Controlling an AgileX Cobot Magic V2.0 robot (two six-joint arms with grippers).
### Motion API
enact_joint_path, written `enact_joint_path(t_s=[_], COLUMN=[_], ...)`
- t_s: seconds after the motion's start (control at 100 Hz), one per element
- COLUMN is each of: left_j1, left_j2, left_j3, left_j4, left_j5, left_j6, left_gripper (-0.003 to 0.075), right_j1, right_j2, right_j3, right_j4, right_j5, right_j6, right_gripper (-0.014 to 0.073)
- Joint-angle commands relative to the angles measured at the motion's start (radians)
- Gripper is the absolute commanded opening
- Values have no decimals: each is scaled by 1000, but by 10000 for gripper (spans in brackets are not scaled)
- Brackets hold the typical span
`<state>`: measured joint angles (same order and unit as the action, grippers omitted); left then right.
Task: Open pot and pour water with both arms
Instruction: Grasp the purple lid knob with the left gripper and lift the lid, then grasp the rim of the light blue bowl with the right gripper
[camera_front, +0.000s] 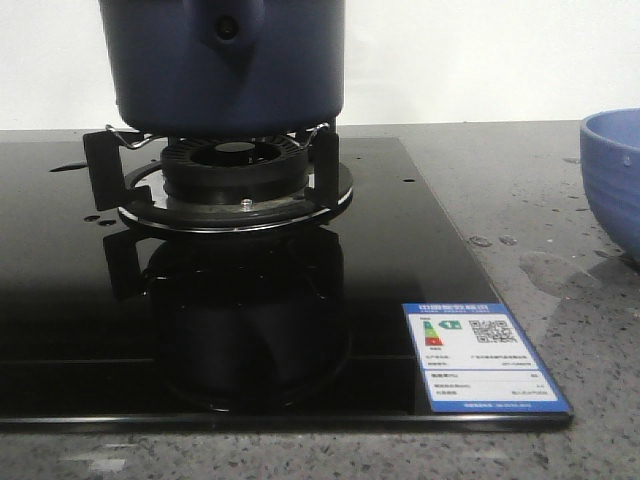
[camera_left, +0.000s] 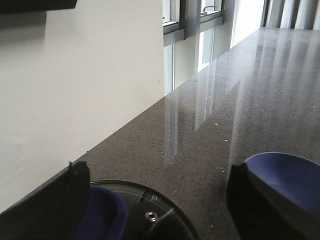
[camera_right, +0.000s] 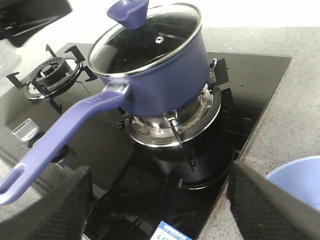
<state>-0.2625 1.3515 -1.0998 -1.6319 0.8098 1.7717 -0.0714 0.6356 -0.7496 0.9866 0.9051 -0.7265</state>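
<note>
Countertop (camera_front: 480, 160): grey speckled stone, running under the hob and out to the 3 o'clock side of the front view; water drops and a wet patch lie on it near the bowl
Hob (camera_front: 60, 300): glossy black glass plate on the countertop, mirroring the burner above it; a few droplets sit near its 9 o'clock edge
Pot (camera_front: 220, 65): dark navy, straight-sided, standing on the near burner at 12 o'clock in the front view, its top cut off by the picture edge; a raised mount with a dark round hole faces the camera
Lid (camera_right: 150, 42): glass with a metal rim, seated on the pot, a blue knob (camera_right: 129, 12) on top
Handle (camera_right: 60, 135): long, lighter blue-violet, reaching from the pot wall toward 8 o'clock in the right wrist view
Bowl (camera_front: 615, 175): lighter blue, ribbed, on the countertop at 3 o'clock, well apart from the pot
Burner (camera_front: 235, 175): black ring with metal trim and pot supports, directly under the pot
Second burner (camera_right: 50, 75): bare, beside the pot at 9 o'clock in the right wrist view
Label (camera_front: 482, 355): blue and white sticker with a QR code, on the hob's 5 o'clock corner
Left gripper (camera_left: 160, 212): fingers spread wide, grasping nothing
Right gripper (camera_right: 160, 210): fingers spread wide, grasping nothing, apart from the pot
</note>
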Motion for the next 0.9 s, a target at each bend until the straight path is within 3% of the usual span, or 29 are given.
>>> enact_joint_path(t_s=[0.0, 0.14, 0.74, 0.83, 0.89], left_j1=[3, 3, 14, 14, 14], left_j2=[-2, 28, 159, 165, 165], left_j3=[-42, -46, -48, -48, -48], left_j4=[-71, -63, -158, -185, -194], left_j5=[-31, -91, -51, -19, -9], left_j6=[5, 20, 88, 88, 88], left_gripper=[586, 619, 618, 606, 558], right_j1=[-5, -5, -5, -5, -5], right_j2=[9, 9, 9, 9, 9], right_j3=[-34, -34, -34, -34, -34], right_j4=[40, 38, 33, 33, 33], right_j5=[-34, -32, -36, -40, -40], right_j6=[-16, -16, -16, -16, -16], right_gripper=[511, 511, 511, 511, 511])
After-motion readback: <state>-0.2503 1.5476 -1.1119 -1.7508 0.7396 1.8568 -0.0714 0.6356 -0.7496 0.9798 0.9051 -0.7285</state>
